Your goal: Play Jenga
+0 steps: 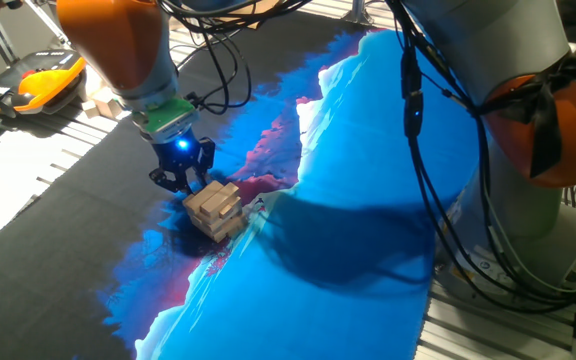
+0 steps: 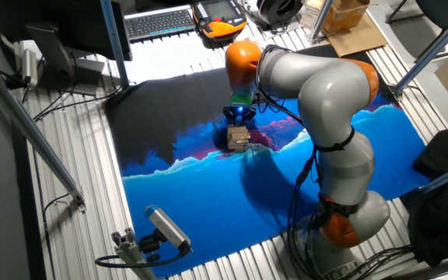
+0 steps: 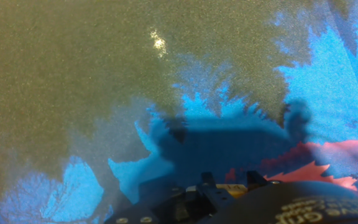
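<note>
The Jenga tower (image 1: 215, 208) is a small low stack of pale wooden blocks, slightly askew, standing where the black, pink and blue parts of the mat meet. It also shows in the other fixed view (image 2: 239, 138). My gripper (image 1: 183, 185) hangs right at the tower's upper left side, with its black fingers close against the top blocks; it shows from above in the other fixed view (image 2: 238, 124). The fingers are partly open. The hand view shows only the mat and the hand's own shadow; the tower is out of view there.
Chunkier loose wooden blocks (image 1: 98, 103) and an orange teach pendant (image 1: 48, 80) lie at the mat's far left edge. A keyboard (image 2: 158, 22) and a cardboard box (image 2: 348, 15) sit at the back. A camera on a stand (image 2: 166, 229) is at the front.
</note>
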Controlling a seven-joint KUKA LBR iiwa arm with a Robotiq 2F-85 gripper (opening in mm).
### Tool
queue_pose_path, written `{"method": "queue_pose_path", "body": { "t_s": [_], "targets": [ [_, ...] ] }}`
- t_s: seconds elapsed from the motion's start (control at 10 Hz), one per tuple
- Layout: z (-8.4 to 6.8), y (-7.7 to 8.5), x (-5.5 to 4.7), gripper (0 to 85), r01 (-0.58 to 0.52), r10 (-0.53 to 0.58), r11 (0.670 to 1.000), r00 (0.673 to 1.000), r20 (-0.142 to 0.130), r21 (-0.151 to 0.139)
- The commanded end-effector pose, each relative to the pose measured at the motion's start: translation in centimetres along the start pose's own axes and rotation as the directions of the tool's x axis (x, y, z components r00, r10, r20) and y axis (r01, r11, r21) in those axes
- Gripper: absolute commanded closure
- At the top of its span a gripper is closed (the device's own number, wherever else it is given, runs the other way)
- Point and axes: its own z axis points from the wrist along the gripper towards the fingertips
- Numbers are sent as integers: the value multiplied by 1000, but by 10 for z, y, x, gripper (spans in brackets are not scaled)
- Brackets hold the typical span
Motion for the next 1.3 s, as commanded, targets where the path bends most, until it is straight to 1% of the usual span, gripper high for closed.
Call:
{"method": "queue_pose_path", "body": {
  "t_s": [0.0, 0.6, 0.7, 1.2],
  "targets": [
    [0, 0, 0, 510, 7, -7, 1000, 1000, -2, 5],
    [0, 0, 0, 510, 12, -12, 1000, 1000, -4, 2],
    [0, 0, 0, 680, 13, -13, 1000, 1000, -4, 2],
    [0, 0, 0, 680, 15, -15, 1000, 1000, -6, 1]
  ]
}}
